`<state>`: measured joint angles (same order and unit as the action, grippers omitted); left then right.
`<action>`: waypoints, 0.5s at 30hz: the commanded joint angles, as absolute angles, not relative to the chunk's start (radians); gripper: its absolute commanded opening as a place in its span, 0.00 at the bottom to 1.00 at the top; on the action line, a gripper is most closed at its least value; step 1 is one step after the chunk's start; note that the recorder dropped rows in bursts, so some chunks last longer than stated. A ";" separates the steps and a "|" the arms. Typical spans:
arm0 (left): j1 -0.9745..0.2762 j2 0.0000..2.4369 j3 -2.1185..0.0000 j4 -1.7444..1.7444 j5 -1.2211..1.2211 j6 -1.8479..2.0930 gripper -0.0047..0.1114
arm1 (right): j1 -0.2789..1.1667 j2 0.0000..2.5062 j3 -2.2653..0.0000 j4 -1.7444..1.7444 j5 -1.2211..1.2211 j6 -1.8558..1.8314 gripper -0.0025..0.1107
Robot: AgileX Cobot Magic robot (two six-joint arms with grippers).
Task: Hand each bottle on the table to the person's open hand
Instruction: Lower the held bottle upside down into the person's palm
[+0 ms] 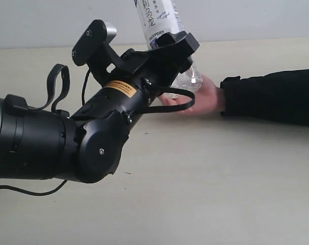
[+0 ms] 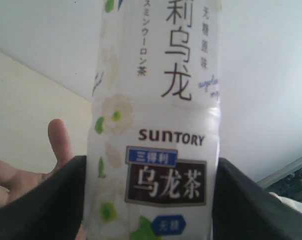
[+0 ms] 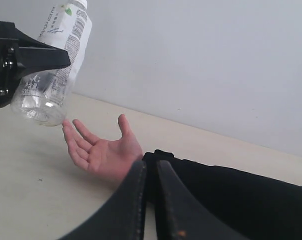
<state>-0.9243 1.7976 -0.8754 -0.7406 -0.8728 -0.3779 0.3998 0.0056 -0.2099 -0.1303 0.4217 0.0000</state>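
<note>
Bottle (image 1: 157, 18) grasped in my left hand (image 1: 173, 51), base just above person's open hand (image 1: 209, 94). Lower until base touches palm, then release slowly. Right hand (image 3: 150, 200) clenched, empty.

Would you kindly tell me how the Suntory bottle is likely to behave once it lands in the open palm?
The bottle looks empty through its clear base, so it is probably light. Its round, smooth body may roll off the open hand unless that closes. The clear plastic looks thin and would likely dent under a firm squeeze from the left pincer.
</note>
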 commanded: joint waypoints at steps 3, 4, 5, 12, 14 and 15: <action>-0.928 1.790 -0.875 -0.746 -0.891 -0.475 0.04 | 0.396 0.000 -0.217 -0.132 0.414 0.000 0.09; -0.928 1.790 -0.875 -0.744 -0.884 -0.475 0.04 | 0.396 0.000 -0.217 -0.132 0.414 0.000 0.09; -0.928 1.790 -0.875 -0.744 -0.876 -0.475 0.04 | 0.396 0.000 -0.217 -0.132 0.414 0.000 0.09; -0.932 1.790 -0.875 -0.744 -0.832 -0.471 0.04 | 0.396 0.000 -0.217 -0.132 0.414 0.000 0.09; -0.932 1.790 -0.875 -0.744 -0.832 -0.471 0.04 | 0.396 0.000 -0.217 -0.132 0.414 0.000 0.09; -0.932 1.790 -0.875 -0.744 -0.832 -0.471 0.04 | 0.396 0.000 -0.217 -0.132 0.414 0.000 0.09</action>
<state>-0.9282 1.7976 -0.8754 -0.7444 -0.8310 -0.4682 0.3998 0.0056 -0.2099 -0.1303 0.4217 0.0000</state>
